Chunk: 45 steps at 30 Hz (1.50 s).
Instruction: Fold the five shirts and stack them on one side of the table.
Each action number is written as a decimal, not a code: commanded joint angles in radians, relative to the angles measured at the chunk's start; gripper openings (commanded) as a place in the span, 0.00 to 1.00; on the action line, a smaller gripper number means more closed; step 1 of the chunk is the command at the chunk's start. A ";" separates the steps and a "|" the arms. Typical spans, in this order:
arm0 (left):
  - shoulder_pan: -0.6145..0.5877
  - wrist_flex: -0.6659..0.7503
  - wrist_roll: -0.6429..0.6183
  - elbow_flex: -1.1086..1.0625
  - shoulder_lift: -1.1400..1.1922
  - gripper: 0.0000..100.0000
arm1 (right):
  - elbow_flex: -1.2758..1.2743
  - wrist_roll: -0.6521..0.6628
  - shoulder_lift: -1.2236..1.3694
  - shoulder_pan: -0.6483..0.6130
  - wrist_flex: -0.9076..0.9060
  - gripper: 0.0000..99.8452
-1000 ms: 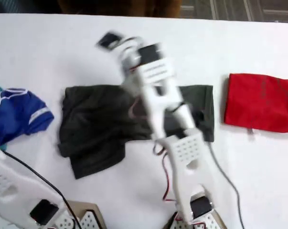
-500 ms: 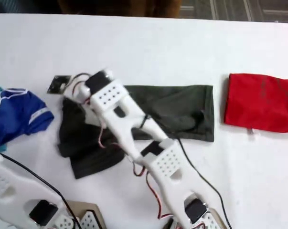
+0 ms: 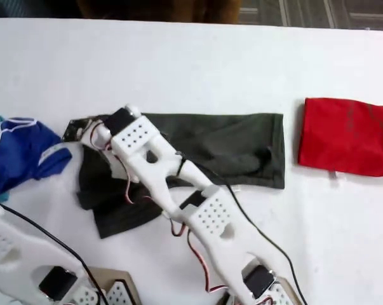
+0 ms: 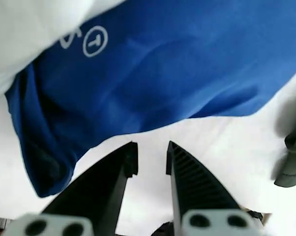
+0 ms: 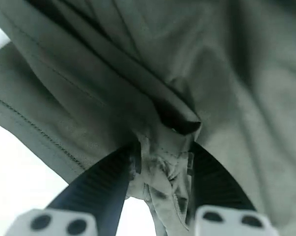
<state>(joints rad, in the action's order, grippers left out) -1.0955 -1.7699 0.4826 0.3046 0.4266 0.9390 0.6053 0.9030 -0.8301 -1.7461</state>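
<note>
Blue shirt (image 3: pixel 20 152) lies crumpled at the left edge of the white table (image 3: pixel 178 63); the left gripper (image 4: pixel 148 160) hangs near it, fingers a narrow gap apart with nothing between them. Mid-frame, the right gripper (image 5: pixel 160 169) pinches a bunched fold at the left end of the dark green shirt (image 3: pixel 235 149). A folded red shirt (image 3: pixel 347 136) sits at the right edge.

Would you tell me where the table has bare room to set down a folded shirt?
Bare: the table beyond the dark green shirt and red shirt, and its near right corner by the red shirt. Crowded: near left, between the blue shirt and the right arm.
</note>
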 commanded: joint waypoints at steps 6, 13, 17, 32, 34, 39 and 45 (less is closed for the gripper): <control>-0.008 -0.008 0.008 -0.001 -0.057 0.12 | 0.006 0.011 -0.013 0.013 0.005 0.02; -0.008 -0.008 0.008 -0.001 -0.057 0.12 | 0.008 0.011 -0.021 0.013 -0.021 0.02; -0.008 -0.008 0.008 -0.001 -0.057 0.12 | 0.006 0.011 -0.050 0.025 -0.022 0.02; -0.008 -0.008 0.008 -0.001 -0.057 0.12 | -0.394 0.061 -0.404 0.018 -0.024 0.02; -0.008 -0.008 0.008 -0.001 -0.057 0.12 | -0.437 0.061 -0.421 0.016 -0.024 0.02; -0.008 -0.008 0.008 -0.001 -0.057 0.12 | -0.520 0.061 -0.429 -0.038 -0.024 0.02; -0.008 -0.009 0.008 -0.001 -0.057 0.12 | -0.548 0.060 -0.426 -0.048 -0.005 0.02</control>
<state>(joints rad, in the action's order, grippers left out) -1.0955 -1.7699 0.4826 0.3046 0.4266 0.3943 0.6575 0.5424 -0.8777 -1.7461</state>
